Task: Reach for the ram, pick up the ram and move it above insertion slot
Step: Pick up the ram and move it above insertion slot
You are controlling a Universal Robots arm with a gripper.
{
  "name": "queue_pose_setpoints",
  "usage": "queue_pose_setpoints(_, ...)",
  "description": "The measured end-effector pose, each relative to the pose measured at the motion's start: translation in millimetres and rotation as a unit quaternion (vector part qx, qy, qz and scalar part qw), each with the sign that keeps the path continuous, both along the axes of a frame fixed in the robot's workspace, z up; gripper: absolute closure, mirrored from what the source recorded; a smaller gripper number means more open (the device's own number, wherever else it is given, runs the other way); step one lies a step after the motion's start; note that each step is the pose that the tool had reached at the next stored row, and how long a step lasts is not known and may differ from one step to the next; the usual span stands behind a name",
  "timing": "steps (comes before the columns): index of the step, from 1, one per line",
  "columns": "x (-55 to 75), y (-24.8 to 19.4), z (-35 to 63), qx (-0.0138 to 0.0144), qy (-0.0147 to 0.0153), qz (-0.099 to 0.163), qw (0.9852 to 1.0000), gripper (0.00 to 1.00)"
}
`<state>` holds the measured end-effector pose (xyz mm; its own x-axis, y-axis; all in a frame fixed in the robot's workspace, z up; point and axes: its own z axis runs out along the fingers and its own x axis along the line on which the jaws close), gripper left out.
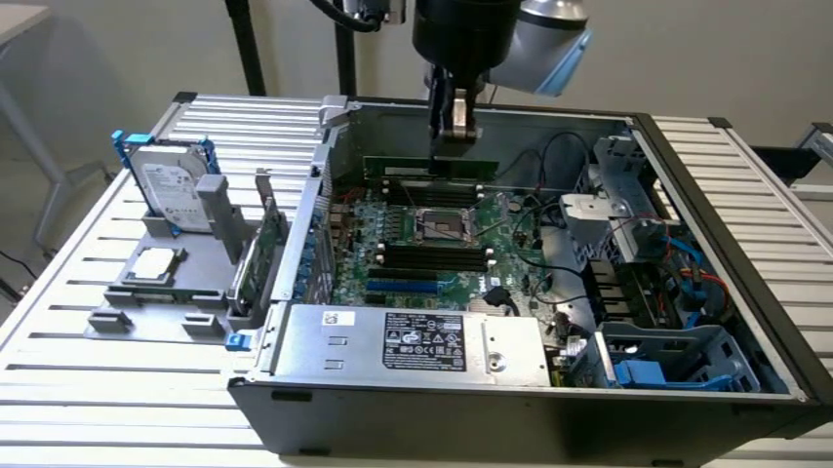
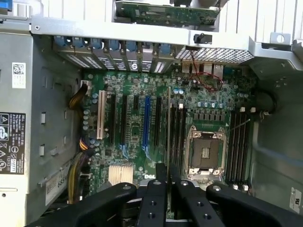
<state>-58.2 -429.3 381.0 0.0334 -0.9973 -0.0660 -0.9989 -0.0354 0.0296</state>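
My gripper [image 1: 454, 142] hangs over the open computer case, shut on the ram [image 1: 430, 169], a long thin green stick held level above the motherboard [image 1: 390, 219]. The wrist view catches the ram [image 2: 168, 124] edge-on as a thin line running out from between the black fingers [image 2: 160, 176]. Directly below it lie the black memory slots [image 2: 178, 130] beside the CPU socket [image 2: 204, 151]. The ram is in the air, clear of the slots [image 1: 430, 255].
A power supply [image 1: 410, 341] fills the case's near side. Cables and a drive cage [image 1: 625, 185] crowd the exterior view's right. Outside the case on the exterior view's left, a fixture holds a silver hard drive [image 1: 172, 185] and an upright green expansion card [image 1: 269, 244].
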Motion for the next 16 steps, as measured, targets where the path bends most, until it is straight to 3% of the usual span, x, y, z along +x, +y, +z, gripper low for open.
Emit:
queue_pose_setpoints(9,3.3,20.2,-4.2,-0.0006,0.0,-0.003,1.0,0.86)
queue_pose_setpoints(16,3.3,21.3,-4.2,-0.0008,0.0,-0.003,1.0,0.86)
